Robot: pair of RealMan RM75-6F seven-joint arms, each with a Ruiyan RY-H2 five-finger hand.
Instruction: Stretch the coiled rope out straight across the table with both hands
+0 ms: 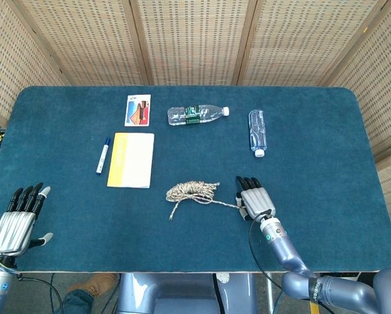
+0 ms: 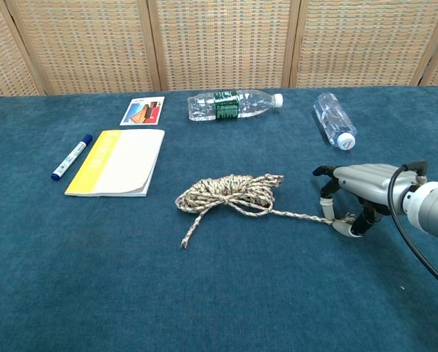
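The speckled rope (image 1: 192,191) (image 2: 230,192) lies mid-table in a loose coil. One short tail points toward the front, and a longer tail (image 2: 299,215) runs right to my right hand (image 1: 255,201) (image 2: 354,192). That hand is lowered palm-down over the tail's end, and its thumb and a fingertip (image 2: 324,214) pinch the end against the cloth. My left hand (image 1: 15,222) hovers open above the front left corner of the table, far from the rope. It shows only in the head view.
A yellow notebook (image 1: 131,159) and a blue marker (image 1: 103,156) lie left of the coil. A card (image 1: 137,110) and two clear bottles (image 1: 196,114) (image 1: 257,132) lie along the far side. The blue table (image 1: 326,216) has bare cloth to the right.
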